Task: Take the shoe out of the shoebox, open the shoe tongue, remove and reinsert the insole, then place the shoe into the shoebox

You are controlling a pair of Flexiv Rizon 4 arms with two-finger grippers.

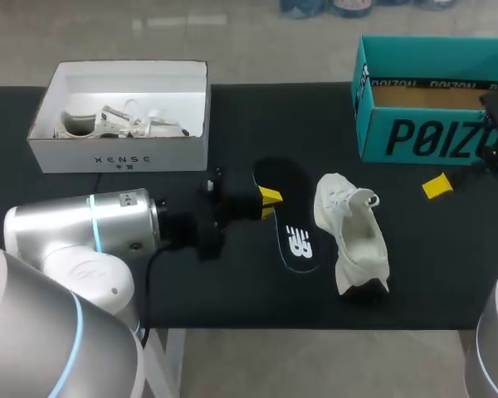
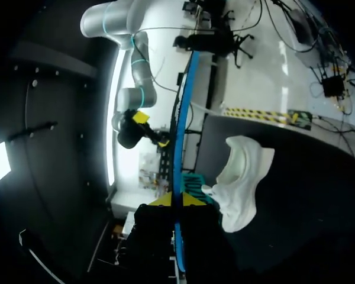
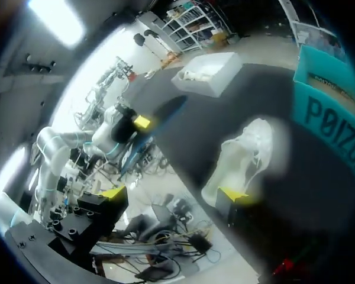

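My left gripper (image 1: 268, 199) is shut on the edge of a black insole (image 1: 292, 225) with a white logo, held just left of the white shoe (image 1: 353, 236). The shoe lies on the black table with its opening up. From the left wrist the insole (image 2: 181, 130) shows edge-on between the yellow tips of the left gripper (image 2: 177, 199), with the shoe (image 2: 242, 183) beside it. My right gripper (image 3: 174, 194) stands wide open and holds nothing, with the shoe (image 3: 242, 157) ahead of it. One of its yellow fingertips (image 1: 437, 186) shows in front of the teal shoebox (image 1: 432, 137).
A white box (image 1: 120, 153) holding another white shoe stands at the back left. The teal shoebox stands open at the back right. The table's front edge (image 1: 315, 327) runs close in front of the shoe.
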